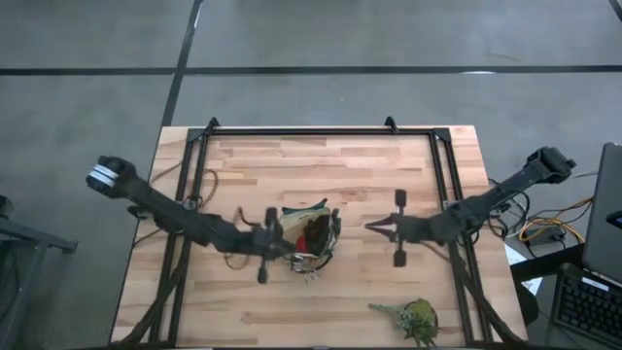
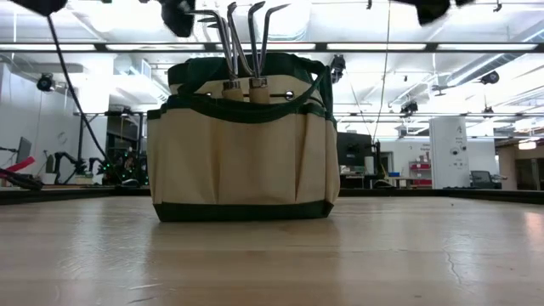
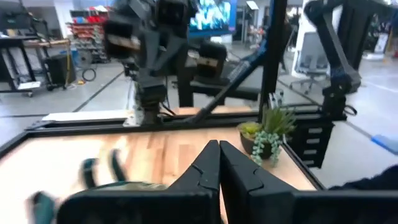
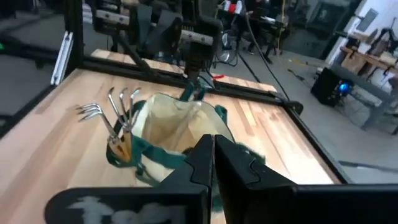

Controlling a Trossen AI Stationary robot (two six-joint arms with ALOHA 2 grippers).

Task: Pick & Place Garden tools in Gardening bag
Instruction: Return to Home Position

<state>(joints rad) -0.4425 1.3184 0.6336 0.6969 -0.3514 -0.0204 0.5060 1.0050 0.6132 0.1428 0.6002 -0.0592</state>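
Left gripper: your left gripper [image 1: 280, 239] hangs over the left part of the gardening bag [image 1: 313, 236]. In its wrist view the two dark fingers [image 3: 204, 169] are pressed together with nothing between them.
Right gripper: your right gripper [image 1: 370, 226] is over bare table [image 1: 292, 165] to the bag's right, clearly apart from it. Its fingers [image 4: 199, 159] meet tip to tip and hold nothing.
Gardening bag: it stands upright near the table's middle, between your two grippers, tan with a dark green rim and base.
Hand rakes: two wooden-handled hand rakes [image 2: 245, 51] stand side by side in the bag, handles down, bent metal tines rising above the rim. From the right wrist view they look tucked in an outer pocket rather than the main opening.
Inside the bag: from above you can see a red-and-dark bundle [image 1: 314, 233]. Other contents you cannot make out.
Plant: a small green leafy plant [image 1: 416, 316] lies on the table's near edge, well apart from the bag and both grippers.
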